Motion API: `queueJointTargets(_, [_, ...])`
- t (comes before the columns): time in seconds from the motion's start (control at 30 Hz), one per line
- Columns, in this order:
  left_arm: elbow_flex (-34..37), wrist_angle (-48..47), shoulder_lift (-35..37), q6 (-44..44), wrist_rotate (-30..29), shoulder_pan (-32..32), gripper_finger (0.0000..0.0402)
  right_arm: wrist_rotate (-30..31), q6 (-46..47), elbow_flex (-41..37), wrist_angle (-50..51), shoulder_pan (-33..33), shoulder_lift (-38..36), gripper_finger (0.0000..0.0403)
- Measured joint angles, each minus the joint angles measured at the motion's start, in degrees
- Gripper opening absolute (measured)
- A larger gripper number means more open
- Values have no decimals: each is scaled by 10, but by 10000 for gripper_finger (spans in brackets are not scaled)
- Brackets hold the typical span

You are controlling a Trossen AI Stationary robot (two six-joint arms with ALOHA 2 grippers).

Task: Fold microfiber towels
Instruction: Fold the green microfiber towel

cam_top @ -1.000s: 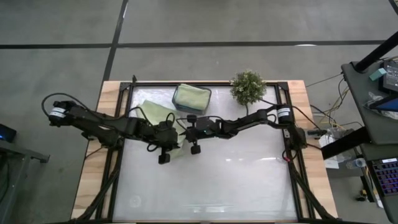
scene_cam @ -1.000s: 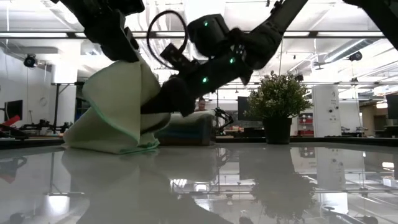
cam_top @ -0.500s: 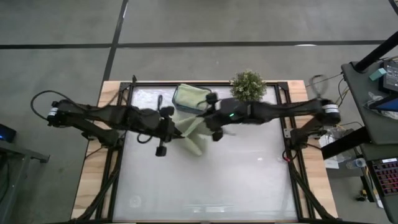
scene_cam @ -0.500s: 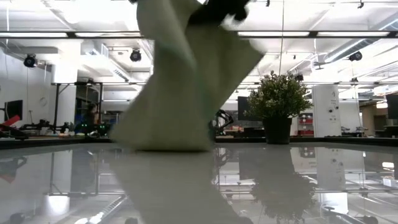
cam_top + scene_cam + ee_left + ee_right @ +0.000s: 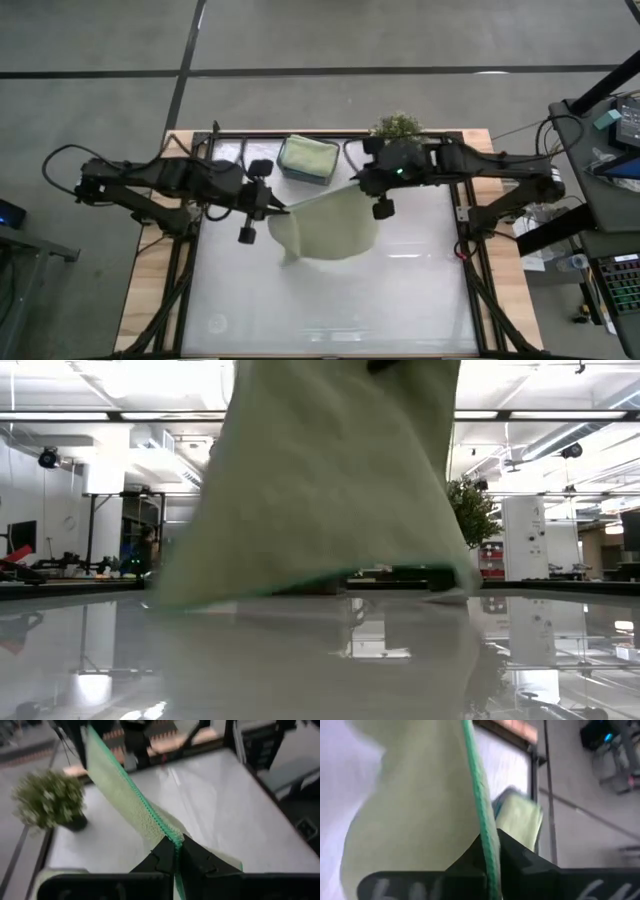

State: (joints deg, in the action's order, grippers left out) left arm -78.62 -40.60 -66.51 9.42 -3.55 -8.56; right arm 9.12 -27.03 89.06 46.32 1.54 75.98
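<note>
Aloft over the table (image 5: 420, 290), a light sage green towel (image 5: 325, 228), stretched between left gripper (image 5: 272, 208) and right gripper (image 5: 358, 180), both pinched shut on its edge. Just behind: folded towel on dark tray (image 5: 306, 157), potted plant (image 5: 398, 127) partly hidden by right arm.

A towel (image 5: 328, 228) hangs stretched between the two hands above the middle of the table (image 5: 420, 290), its lower part drooping toward the near side. The left hand (image 5: 272, 207) pinches the towel's left corner; the right hand (image 5: 358, 181) pinches its right corner, a little farther back. Behind the towel, at the table's far edge, sits a folded towel (image 5: 307, 157). To its right, behind the right hand, stands a potted plant (image 5: 397, 126).
</note>
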Motion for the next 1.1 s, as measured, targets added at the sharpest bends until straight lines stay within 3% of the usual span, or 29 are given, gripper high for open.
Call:
queueJointTargets(0.13, [42, -12, -1, -12, -1, 0, 1, 37, 9, -35, 16, -1, 9, 8])
queueJointTargets(0.3, [69, -65, -1, -69, -21, 0, 1, 133, 54, -63, 71, 0, 5, 8])
queueJointTargets(1.1, [81, -130, 0, -196, -27, -1, 1, 132, 113, -61, 139, -2, -10, 8])
